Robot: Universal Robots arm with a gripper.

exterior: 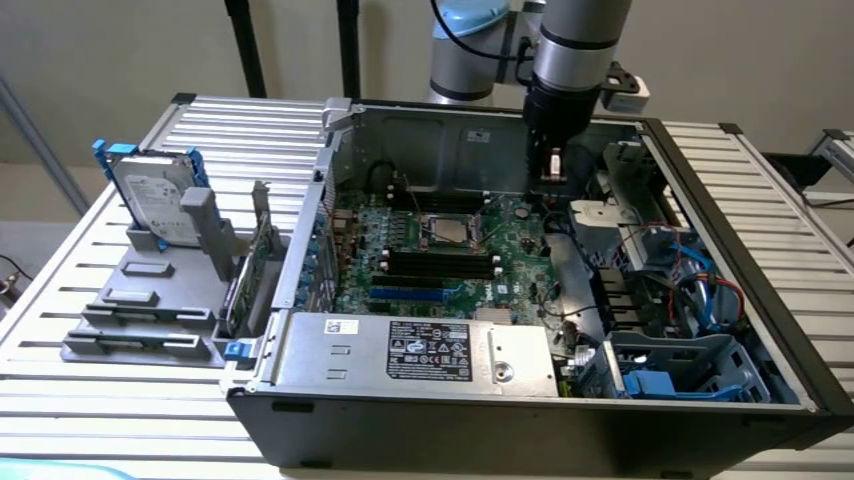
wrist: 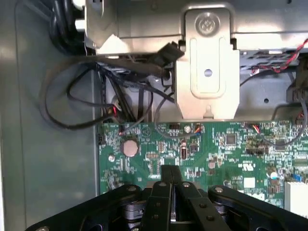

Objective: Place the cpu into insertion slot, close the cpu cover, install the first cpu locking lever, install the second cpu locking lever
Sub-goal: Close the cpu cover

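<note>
The open computer case (exterior: 747, 250) lies on its side with the green board (exterior: 514, 262) inside. Near the board's middle sits the insertion slot (exterior: 450, 228), a square black socket with a silvery rim. A silver-grey square that looks like the cpu lies in its centre. I cannot tell how the cpu cover or the locking levers stand. My gripper (exterior: 551, 178) hangs over the board's far corner, to the exterior view's right of the socket and apart from it. In the wrist view the gripper (wrist: 172, 171) is shut above the green board (wrist: 216, 144), with nothing showing between its fingers.
A silvery metal bracket (wrist: 208, 72) and loose black cables (wrist: 120, 82) lie just past the board's edge. Black memory slots (exterior: 434, 262) run in front of the socket. The power supply (exterior: 414, 350) fills the case's near side. A hard drive (exterior: 150, 195) stands outside on the exterior view's left.
</note>
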